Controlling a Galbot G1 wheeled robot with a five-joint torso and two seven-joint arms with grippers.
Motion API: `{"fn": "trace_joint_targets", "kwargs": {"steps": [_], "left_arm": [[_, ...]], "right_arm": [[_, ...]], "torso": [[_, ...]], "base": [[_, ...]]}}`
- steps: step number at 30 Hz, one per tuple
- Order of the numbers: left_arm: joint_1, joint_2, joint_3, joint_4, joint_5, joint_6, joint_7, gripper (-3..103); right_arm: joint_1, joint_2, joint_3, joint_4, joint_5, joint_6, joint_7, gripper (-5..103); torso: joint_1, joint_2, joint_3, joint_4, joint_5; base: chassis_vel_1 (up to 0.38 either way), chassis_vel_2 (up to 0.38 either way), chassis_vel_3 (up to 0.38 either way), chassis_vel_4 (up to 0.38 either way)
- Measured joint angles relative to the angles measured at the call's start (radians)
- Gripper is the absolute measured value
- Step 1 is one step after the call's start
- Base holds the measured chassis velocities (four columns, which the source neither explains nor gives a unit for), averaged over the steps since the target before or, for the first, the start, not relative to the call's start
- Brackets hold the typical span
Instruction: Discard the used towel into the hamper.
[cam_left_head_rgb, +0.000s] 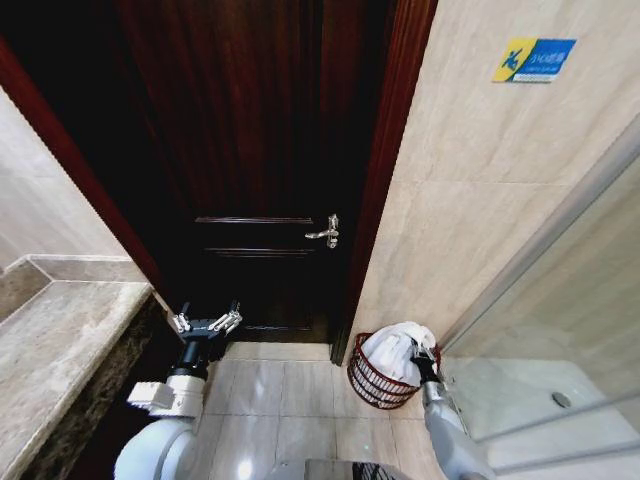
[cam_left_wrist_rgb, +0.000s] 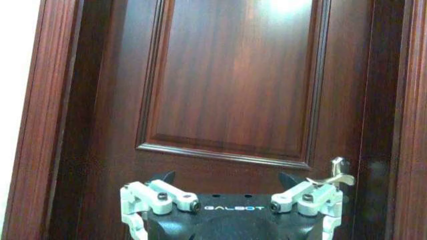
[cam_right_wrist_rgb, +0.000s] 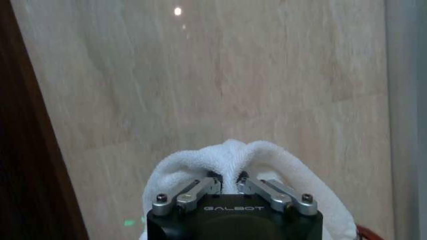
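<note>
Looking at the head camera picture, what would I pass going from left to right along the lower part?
Stone counter → left gripper, jaws open, by the dark door → hamper → white towel with the right gripper shut on it → glass shower panel.

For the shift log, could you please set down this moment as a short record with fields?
setting: tiled floor by a dark wooden door with a metal handle
towel: white towel, bunched, lying in and above the hamper's mouth
hamper: reddish-brown openwork hamper on the floor beside the door frame
right tool: right tool over the hamper, fingers closed on a fold of the towel
left tool: left tool raised before the door, fingers spread, holding nothing
task state: towel at the hamper, not yet released
</note>
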Motion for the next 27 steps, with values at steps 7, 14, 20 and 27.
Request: {"fn": "trace_joint_targets", "kwargs": {"steps": [7,14,20,27], "left_arm": [[0.0,0.0,0.0,0.0,0.0,0.0,0.0,100],[0.0,0.0,0.0,0.0,0.0,0.0,0.0,100],[0.0,0.0,0.0,0.0,0.0,0.0,0.0,100],[0.0,0.0,0.0,0.0,0.0,0.0,0.0,100]], "right_arm": [[0.015,-0.016,0.004,-0.027,-0.078,-0.073,0.038,8],[0.044,-0.056,0.001,-0.053,-0.165,-0.217,0.067,8],[0.096,-0.062,0.004,-0.122,-0.223,-0.275,0.069,8],[0.163,-0.058,0.009,-0.192,-0.318,-0.352,0.108,8]], "torso": [[0.0,0.0,0.0,-0.0001,0.0],[0.0,0.0,0.0,-0.0002,-0.0003],[0.0,0.0,0.0,0.0001,0.0],[0.0,0.0,0.0,0.0002,0.0]], "base": [[0.0,0.0,0.0,0.0],[0.0,0.0,0.0,0.0],[0.0,0.0,0.0,0.0],[0.0,0.0,0.0,0.0]]}}
